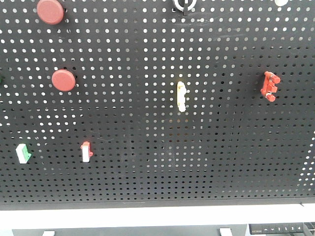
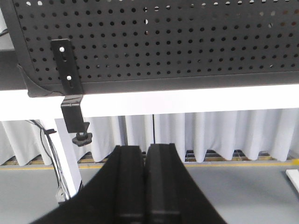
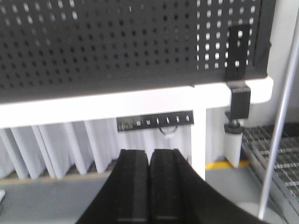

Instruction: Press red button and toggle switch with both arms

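Two round matte red buttons sit on the black pegboard (image 1: 157, 162) in the front view: one (image 1: 50, 12) at the top left, one (image 1: 64, 80) below it. A small red and white toggle switch (image 1: 86, 151) is at lower left, a green and white one (image 1: 22, 153) further left, a yellow and white lever (image 1: 181, 96) at centre. Neither gripper shows in the front view. My left gripper (image 2: 145, 148) is shut and empty, below the pegboard's lower edge (image 2: 163, 81). My right gripper (image 3: 149, 152) is shut and empty, below the board (image 3: 131, 65) too.
A red clip-like part (image 1: 269, 86) hangs at the right of the board. A white table rail (image 1: 157, 215) runs under the board. Black brackets (image 2: 67, 70) (image 3: 237, 56) clamp the board's corners. A white table leg (image 3: 198, 140) and white curtains stand behind.
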`<state>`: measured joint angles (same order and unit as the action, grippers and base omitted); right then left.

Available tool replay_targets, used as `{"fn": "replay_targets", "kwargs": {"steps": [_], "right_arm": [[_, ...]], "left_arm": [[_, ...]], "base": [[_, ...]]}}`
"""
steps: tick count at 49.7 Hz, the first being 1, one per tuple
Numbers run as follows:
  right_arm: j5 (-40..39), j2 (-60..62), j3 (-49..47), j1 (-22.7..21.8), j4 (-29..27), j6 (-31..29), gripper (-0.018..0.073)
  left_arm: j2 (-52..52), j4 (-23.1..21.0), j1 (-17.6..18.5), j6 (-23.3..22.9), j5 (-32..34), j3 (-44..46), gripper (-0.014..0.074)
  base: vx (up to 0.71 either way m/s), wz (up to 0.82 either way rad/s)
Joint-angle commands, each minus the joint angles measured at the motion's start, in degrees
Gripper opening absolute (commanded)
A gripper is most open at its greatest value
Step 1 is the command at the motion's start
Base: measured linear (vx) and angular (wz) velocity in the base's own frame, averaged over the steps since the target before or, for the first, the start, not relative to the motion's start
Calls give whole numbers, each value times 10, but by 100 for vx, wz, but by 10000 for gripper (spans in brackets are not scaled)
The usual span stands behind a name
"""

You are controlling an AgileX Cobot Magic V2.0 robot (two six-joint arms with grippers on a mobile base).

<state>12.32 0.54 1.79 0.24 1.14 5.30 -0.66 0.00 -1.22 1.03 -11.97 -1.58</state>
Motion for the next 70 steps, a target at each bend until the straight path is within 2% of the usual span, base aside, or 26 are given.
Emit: {"fn": "replay_targets", "kwargs": {"steps": [1,7,15,18,23,33,38,46,55,62,70], "right_arm": [[-77,10,6,-4,-1,-4,-3],[-131,10,6,-4,-1,-4,-3],[-260,10,-3,-4,-1,-1,-3],[-277,10,-21,-4,-1,-1,-3],[-243,5,-94,-4,-1,-2,-3],[-133,-73,-279,-4,1,-2,-3],[-127,-145,-370,-4,2,-2,-3],[-133,-258,-468,-4,14,-4,-3],[-154,-363,-495,-4,14,-4,-3],[-172,-412,-495,-4,14,-4,-3],[-209,-431,-495,-4,14,-4,-3]], "left_arm": [[3,-14,-1,-18,79,-15,1],[3,-12,-1,-22,140,-15,1],[3,-12,-1,-21,274,-13,1],[3,-12,-1,-22,307,-4,1],[3,-12,-1,-26,290,48,1],[57,21,-1,-25,210,246,1],[117,39,-1,-25,203,346,1],[239,38,-1,-25,202,477,1],[324,38,-1,-25,201,505,1],[368,37,-1,-25,173,505,1],[403,37,17,-25,229,509,1]], "base": [[0,0],[0,0],[0,0],[0,0],[0,0],[0,0],[0,0],[0,0],[0,0],[0,0],[0,0]]}}
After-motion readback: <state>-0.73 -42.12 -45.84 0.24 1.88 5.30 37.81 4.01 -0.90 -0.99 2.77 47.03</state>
